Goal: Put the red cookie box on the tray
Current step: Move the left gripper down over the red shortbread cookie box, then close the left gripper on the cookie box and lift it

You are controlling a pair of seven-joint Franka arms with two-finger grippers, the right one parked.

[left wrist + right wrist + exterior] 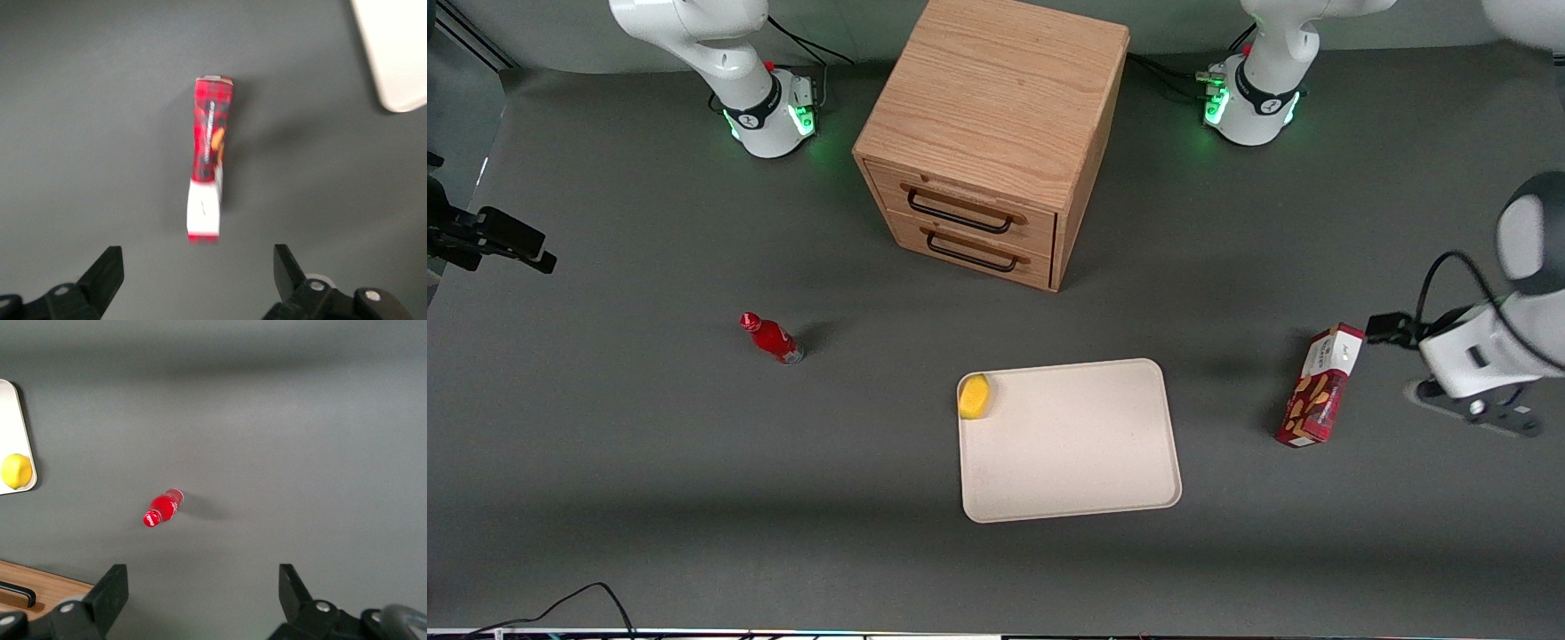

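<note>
The red cookie box (1320,384) rests on the dark table toward the working arm's end, apart from the tray (1076,453). From the wrist, the red cookie box (210,150) shows a narrow plaid face and a white end panel pointing at my gripper (198,267). My gripper hovers above the table just short of that white end, open, with nothing between its fingers (107,270). Its wrist (1480,364) hangs beside the box, farther toward the working arm's end. A corner of the tray (393,53) shows in the left wrist view.
A yellow lemon (974,396) lies in one corner of the tray. A small red bottle (772,338) lies toward the parked arm's end. The wooden drawer cabinet (987,116) stands farther from the front camera than the tray.
</note>
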